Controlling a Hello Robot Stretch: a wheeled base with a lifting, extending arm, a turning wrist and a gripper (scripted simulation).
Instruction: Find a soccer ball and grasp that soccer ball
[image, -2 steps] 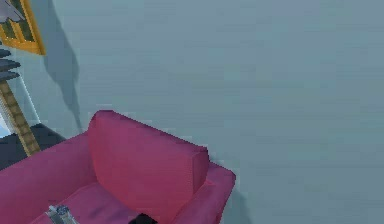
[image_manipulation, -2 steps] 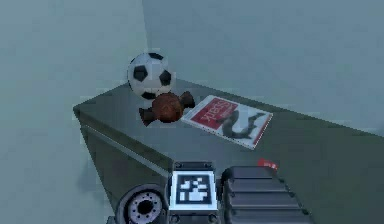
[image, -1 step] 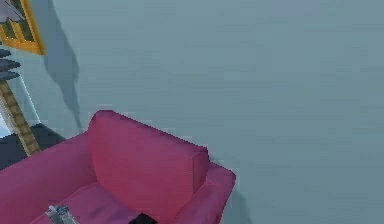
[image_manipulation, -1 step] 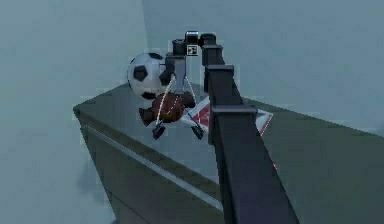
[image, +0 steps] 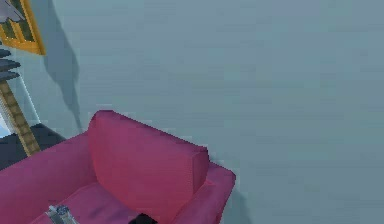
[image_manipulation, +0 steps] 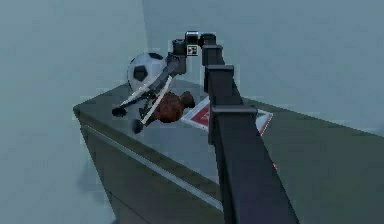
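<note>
A black-and-white soccer ball (image_manipulation: 147, 68) shows in the arm side view, just above the far edge of a grey cabinet top (image_manipulation: 300, 150), against the pale wall. The dark arm (image_manipulation: 235, 130) rises from the bottom edge to it. My gripper (image_manipulation: 129, 118) reaches left and downward from the white marker squares, its thin fingers (image_manipulation: 150, 103) running right under the ball. I cannot tell whether the gripper holds the ball or whether the ball rests on the cabinet.
A brown-red lump (image_manipulation: 176, 106) and a flat red-and-white thing (image_manipulation: 262, 122) lie on the cabinet by the arm. In the forward view a pink armchair (image: 140, 165) stands against a pale wall, with small items (image: 60, 213) on its seat. A yellow-framed picture (image: 20, 25) hangs top left.
</note>
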